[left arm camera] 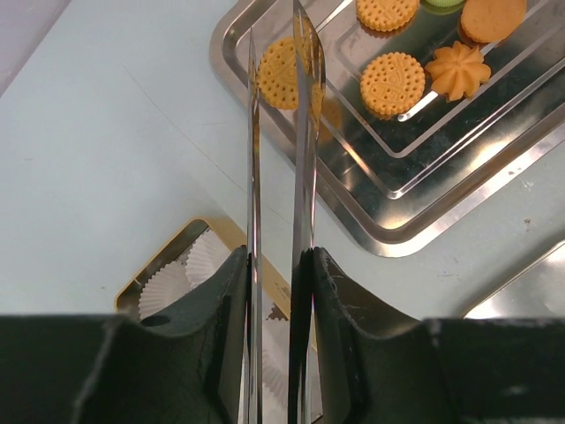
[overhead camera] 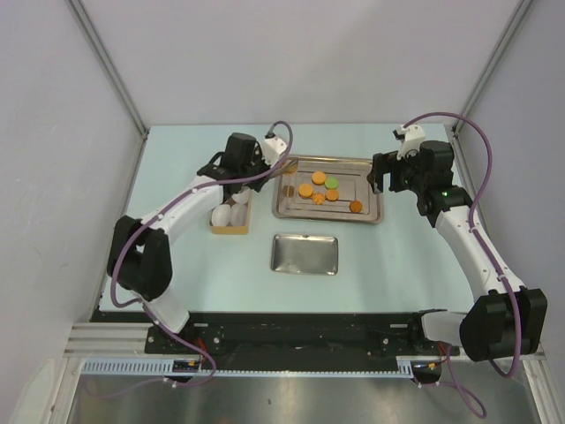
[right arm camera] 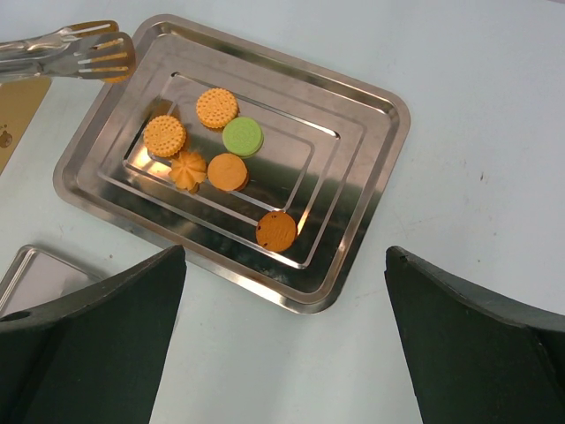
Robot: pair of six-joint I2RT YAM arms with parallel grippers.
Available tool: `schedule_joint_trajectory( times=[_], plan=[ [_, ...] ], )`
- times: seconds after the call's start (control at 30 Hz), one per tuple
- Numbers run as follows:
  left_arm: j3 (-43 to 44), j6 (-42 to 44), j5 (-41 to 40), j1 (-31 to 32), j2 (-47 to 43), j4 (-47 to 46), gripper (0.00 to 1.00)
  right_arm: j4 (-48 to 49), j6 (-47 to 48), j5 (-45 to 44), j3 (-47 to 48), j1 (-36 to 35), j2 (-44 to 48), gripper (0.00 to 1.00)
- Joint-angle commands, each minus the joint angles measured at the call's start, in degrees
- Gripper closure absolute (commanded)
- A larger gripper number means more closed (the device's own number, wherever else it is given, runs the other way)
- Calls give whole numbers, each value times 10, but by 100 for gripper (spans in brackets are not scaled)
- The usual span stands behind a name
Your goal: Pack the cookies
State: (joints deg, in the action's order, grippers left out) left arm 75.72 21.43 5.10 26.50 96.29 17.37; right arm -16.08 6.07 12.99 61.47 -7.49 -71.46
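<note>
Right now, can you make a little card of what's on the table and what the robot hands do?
big tray: steel, holding six cookies
cookies in it: five orange cookies, one green cookie
tongs: tips over the big tray's left rim, seventh cookie at the tips; gripped or not, cannot tell
left gripper: shut on the tongs
right gripper: open, holding nothing, right of the big tray
small tray: steel, nearer the arms
paper cups: white, in a gold box
</note>
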Motion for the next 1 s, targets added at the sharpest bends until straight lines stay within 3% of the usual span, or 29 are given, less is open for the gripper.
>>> schedule_joint_trajectory(
  times=[0.0,0.5,0.97],
  plan=[
    [-3,-5,-4,3,-51,-14,65,7,2,5,8,0,4,0],
    [-72,4,-89,-11,-145,-18,67,6,2,8,7,1,9,0],
    [-154,4,-60,-127,-254,4,68,6,2,7,8,-5,9,0]
  ],
)
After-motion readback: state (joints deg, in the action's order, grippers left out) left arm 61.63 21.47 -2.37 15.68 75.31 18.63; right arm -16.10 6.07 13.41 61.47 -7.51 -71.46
